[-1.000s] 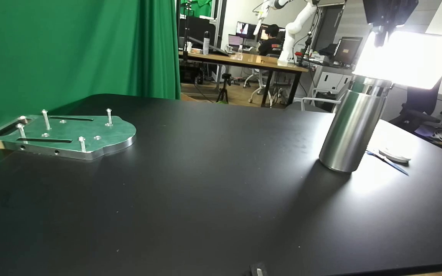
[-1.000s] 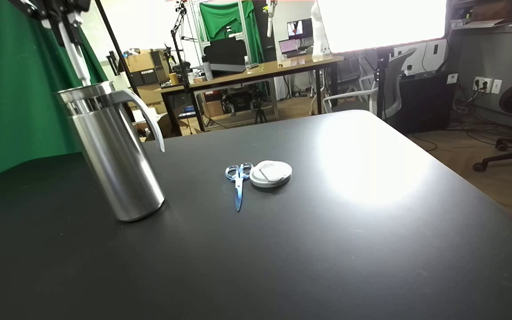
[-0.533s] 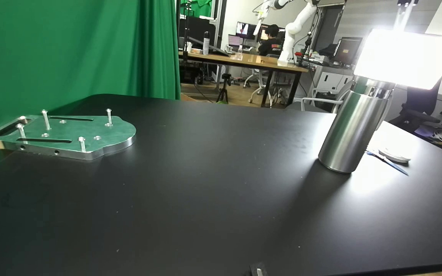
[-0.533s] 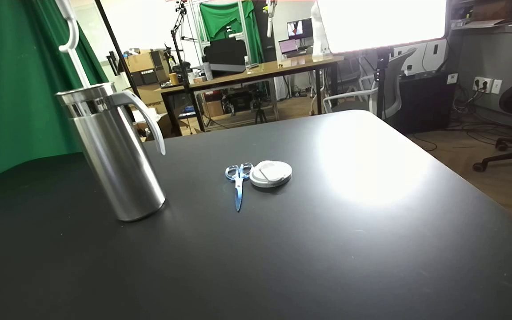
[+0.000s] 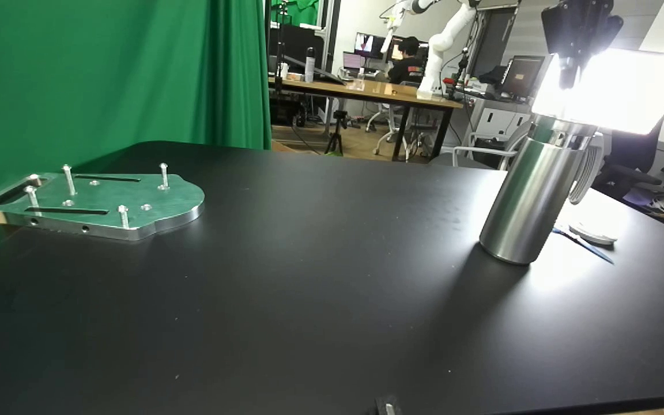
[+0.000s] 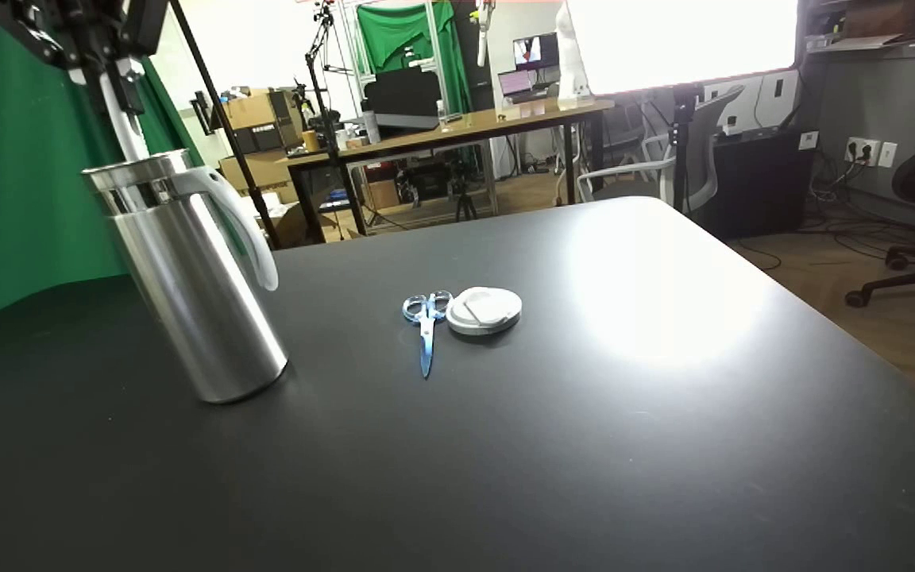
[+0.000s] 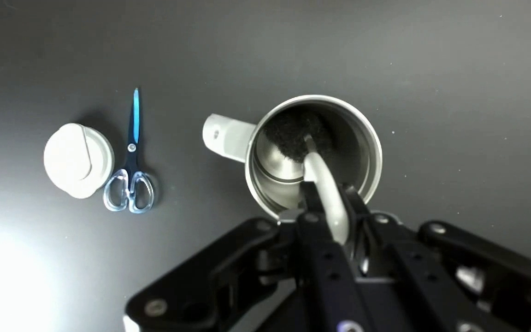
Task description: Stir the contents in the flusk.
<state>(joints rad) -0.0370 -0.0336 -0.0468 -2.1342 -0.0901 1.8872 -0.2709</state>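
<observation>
Flask (image 6: 198,290) could be tipping if I'm pushing brush (image 7: 323,177) hard against its far side; gripper (image 7: 330,191) is clenching brush.

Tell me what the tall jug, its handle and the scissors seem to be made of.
Jug: brushed metal, probably stainless steel, by its streaky silver sheen.
Handle: likely plastic, pale and smooth.
Scissors: finger loops look glossy and see-through, so probably clear plastic; blades look smooth and bluish, perhaps coated metal.

Claw (image 6: 118,103) lower, white tool (image 6: 133,141) deeper in flusk (image 6: 197,294)
</observation>
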